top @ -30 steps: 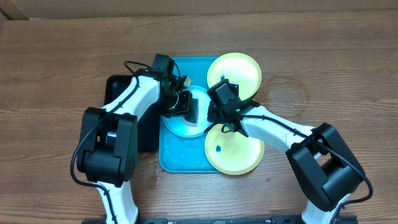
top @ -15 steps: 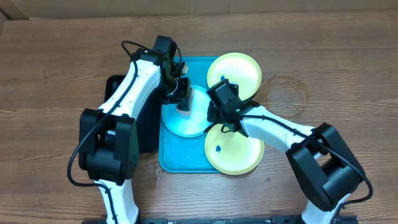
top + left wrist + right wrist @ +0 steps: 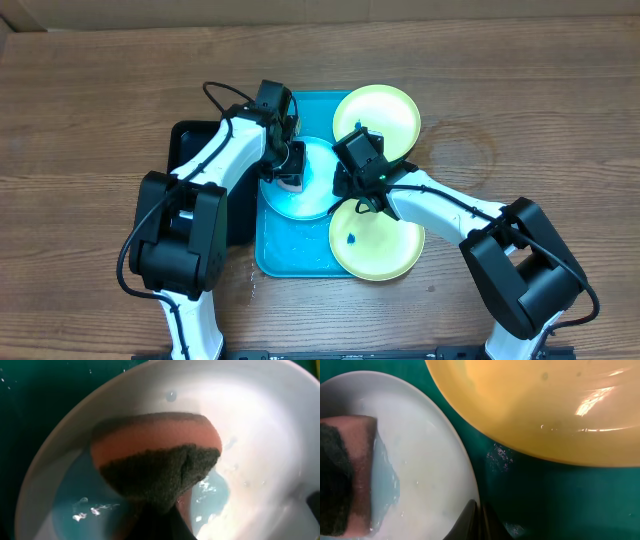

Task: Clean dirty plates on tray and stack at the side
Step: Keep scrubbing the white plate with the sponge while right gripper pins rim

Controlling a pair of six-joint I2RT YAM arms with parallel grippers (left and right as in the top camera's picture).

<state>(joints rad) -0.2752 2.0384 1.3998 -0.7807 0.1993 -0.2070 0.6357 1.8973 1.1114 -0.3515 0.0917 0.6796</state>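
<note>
In the overhead view the light cyan plate (image 3: 310, 185) lies on the turquoise tray (image 3: 300, 258). My left gripper (image 3: 287, 170) is shut on an orange sponge with a dark scrub pad (image 3: 155, 460) and presses it onto that wet plate (image 3: 260, 425). My right gripper (image 3: 343, 187) is shut on the cyan plate's right rim (image 3: 465, 485); its fingertips (image 3: 470, 515) pinch the edge. One pale yellow plate (image 3: 377, 115) sits at the tray's far right corner. Another (image 3: 385, 245) lies near the front, with blue specks (image 3: 351, 238) on it.
A black tray (image 3: 190, 150) stands left of the turquoise tray, under my left arm. Wet patches show on the turquoise tray floor (image 3: 560, 500) and at its front left corner. Bare wooden table (image 3: 520, 120) lies to the right and behind.
My left gripper has rubbed the sponge across the cyan plate, first toward the far left rim, then slightly back toward the middle. The right gripper and the plates have not moved.
</note>
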